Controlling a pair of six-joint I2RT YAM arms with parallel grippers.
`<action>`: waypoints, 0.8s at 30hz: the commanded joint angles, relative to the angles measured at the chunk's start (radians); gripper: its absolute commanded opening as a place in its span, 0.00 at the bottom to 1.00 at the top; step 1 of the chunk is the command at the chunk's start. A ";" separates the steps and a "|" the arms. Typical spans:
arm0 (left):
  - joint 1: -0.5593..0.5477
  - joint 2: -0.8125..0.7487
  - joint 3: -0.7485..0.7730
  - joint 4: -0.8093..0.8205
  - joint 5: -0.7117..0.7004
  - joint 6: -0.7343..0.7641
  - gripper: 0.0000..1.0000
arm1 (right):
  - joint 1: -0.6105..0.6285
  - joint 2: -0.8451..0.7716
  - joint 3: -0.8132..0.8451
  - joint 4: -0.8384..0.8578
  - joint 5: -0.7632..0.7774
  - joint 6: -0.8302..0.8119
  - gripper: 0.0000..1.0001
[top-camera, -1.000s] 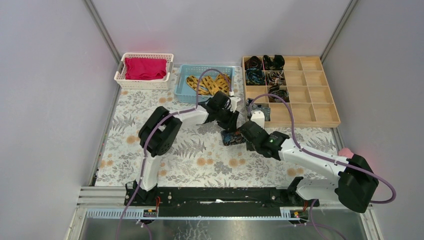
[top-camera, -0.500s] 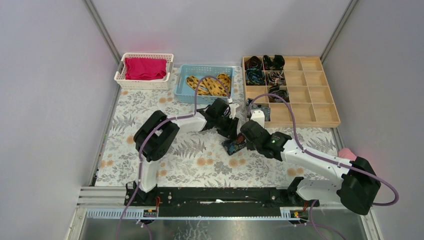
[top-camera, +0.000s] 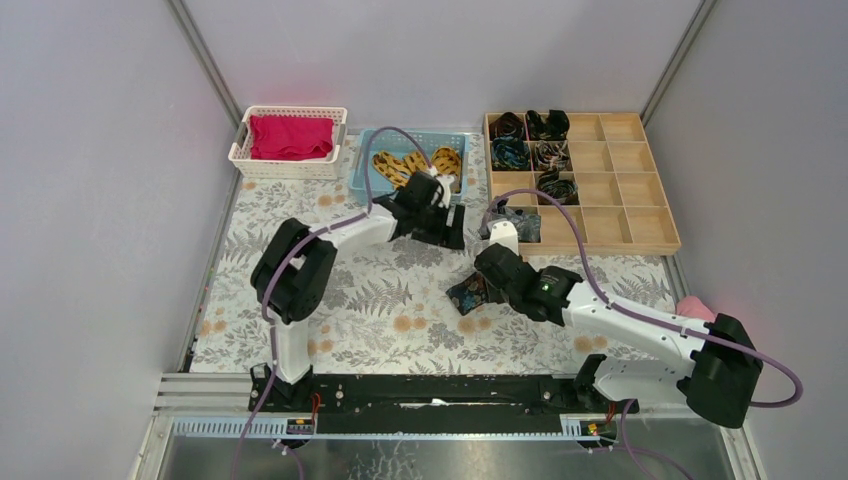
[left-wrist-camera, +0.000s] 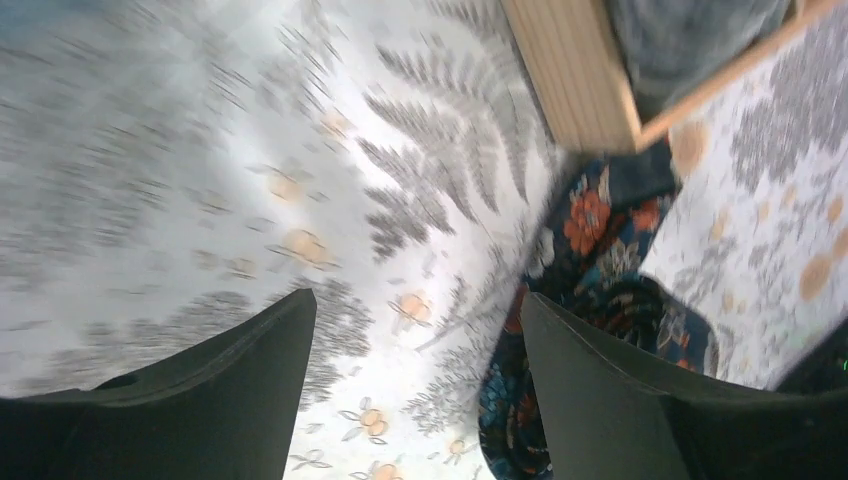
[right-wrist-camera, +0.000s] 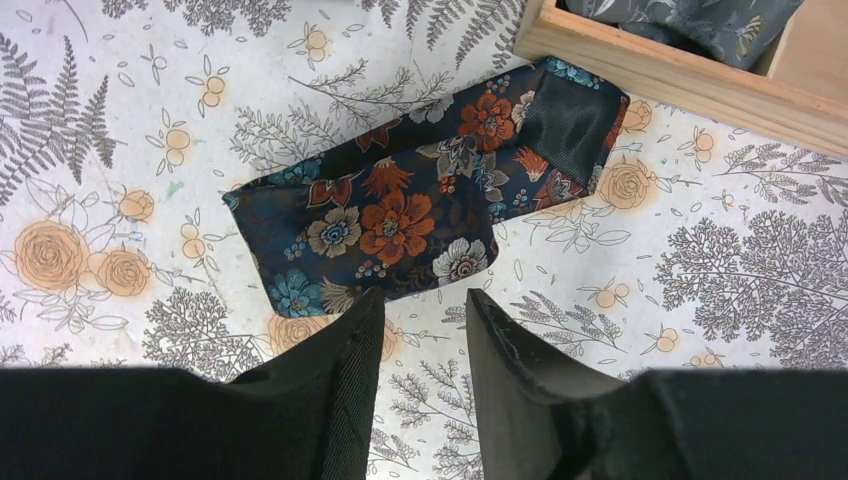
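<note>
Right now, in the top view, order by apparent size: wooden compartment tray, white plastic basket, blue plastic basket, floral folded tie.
Wooden compartment tray
blue plastic basket and white plastic basket, too alike to rank
floral folded tie

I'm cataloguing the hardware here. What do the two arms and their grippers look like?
Both the left arm and right arm have white links between bulky black joint housings, with a purple cable looping along each. A small green light glows on the right arm's wrist. The left gripper and right gripper each have two matte black, tapering fingers.

Folded navy floral tie (right-wrist-camera: 400, 215) flat on tablecloth (right-wrist-camera: 700, 250), just beside wooden tray (right-wrist-camera: 680, 75) corner.
</note>
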 joint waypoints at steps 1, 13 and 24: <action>0.055 -0.065 0.103 -0.071 -0.109 0.000 0.83 | 0.034 0.012 0.051 0.008 0.030 -0.058 0.44; 0.067 -0.320 -0.176 0.006 -0.267 -0.107 0.81 | 0.205 0.247 0.225 -0.134 0.196 0.002 0.50; 0.073 0.011 0.024 0.073 0.054 -0.019 0.50 | 0.240 0.256 0.185 -0.393 0.368 0.375 0.00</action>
